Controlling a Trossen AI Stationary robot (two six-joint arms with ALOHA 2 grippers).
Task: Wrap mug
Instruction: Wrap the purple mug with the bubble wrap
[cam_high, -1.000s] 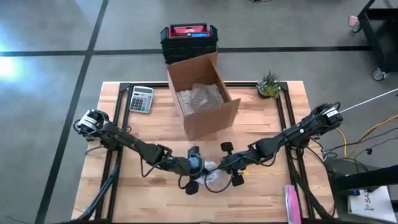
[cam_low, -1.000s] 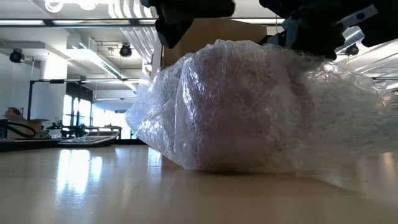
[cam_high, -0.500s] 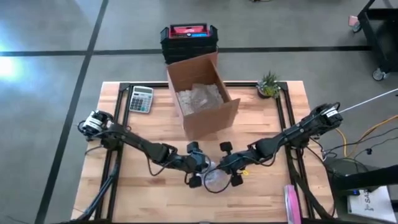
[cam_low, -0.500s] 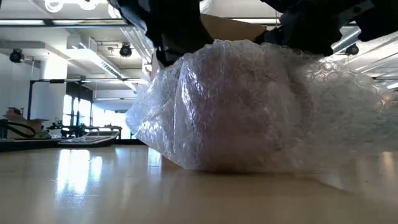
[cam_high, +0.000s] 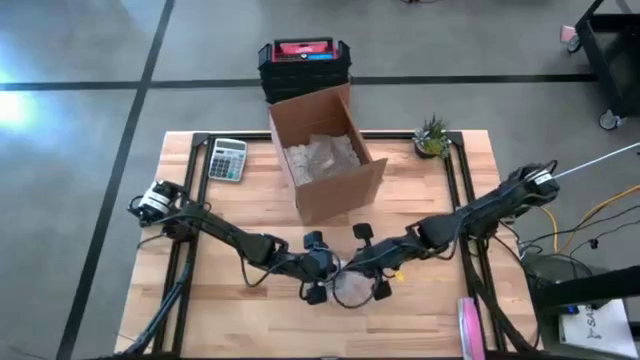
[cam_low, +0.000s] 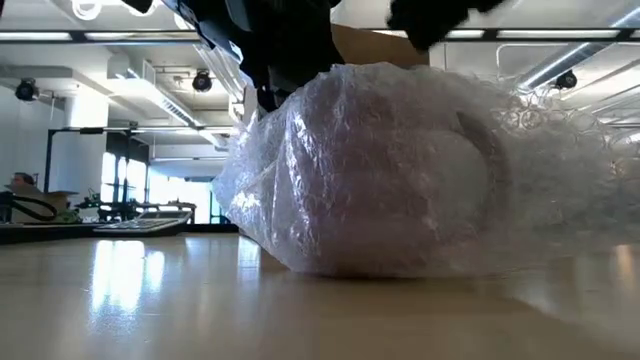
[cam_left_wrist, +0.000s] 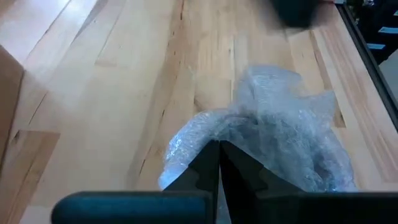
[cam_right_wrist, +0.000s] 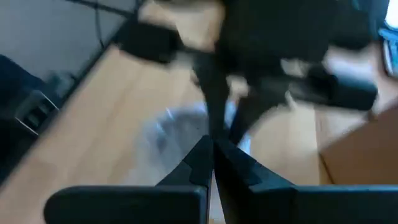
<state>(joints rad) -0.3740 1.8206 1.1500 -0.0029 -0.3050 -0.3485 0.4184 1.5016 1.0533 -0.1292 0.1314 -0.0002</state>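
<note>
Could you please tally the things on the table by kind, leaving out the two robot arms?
Bubble-wrapped mug: 1
Cardboard box: 1
Calculator: 1
Small potted plant: 1
Pink item at the table's edge: 1
Total: 5

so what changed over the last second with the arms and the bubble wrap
The left gripper slid further toward the right, in against the wrapped mug; its fingers are pinched shut at the wrap's edge. The right gripper lifted off the bundle's top in the low view. The bundle, cardboard box and calculator stayed put.
</note>
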